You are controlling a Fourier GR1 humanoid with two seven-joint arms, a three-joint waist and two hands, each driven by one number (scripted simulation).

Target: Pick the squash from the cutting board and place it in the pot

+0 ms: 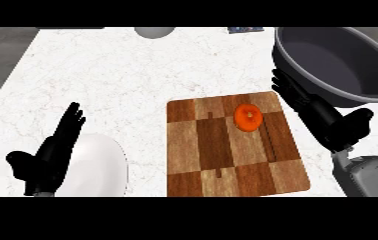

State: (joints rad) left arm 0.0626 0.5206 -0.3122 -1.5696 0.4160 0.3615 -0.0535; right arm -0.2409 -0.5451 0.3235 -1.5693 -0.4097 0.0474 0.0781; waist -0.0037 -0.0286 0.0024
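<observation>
Board [221, 149]: checkered wood, rectangular.
Squash [248, 117]: orange, round, poss. dimpled, lay on board.
Pot [328, 64]: dark grey, round.
L hand [50, 156], R hand [319, 115]: fingers straight, held nothing.

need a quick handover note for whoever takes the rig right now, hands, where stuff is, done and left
Left hand: open, fingers straight, holding nothing, at the lower left next to a white plate.
Right hand: open, holding nothing, between the cutting board's right edge and the pot.
Squash: orange, lying on the cutting board, in its upper right part, untouched.
Pot: dark, at the upper right of the counter, nothing visible inside.
Done: nothing yet; the squash has not been grasped.
Left: bring the right hand, the nearer one, to the squash, grasp it, lift it, carry it to the pot and release it inside.
</observation>
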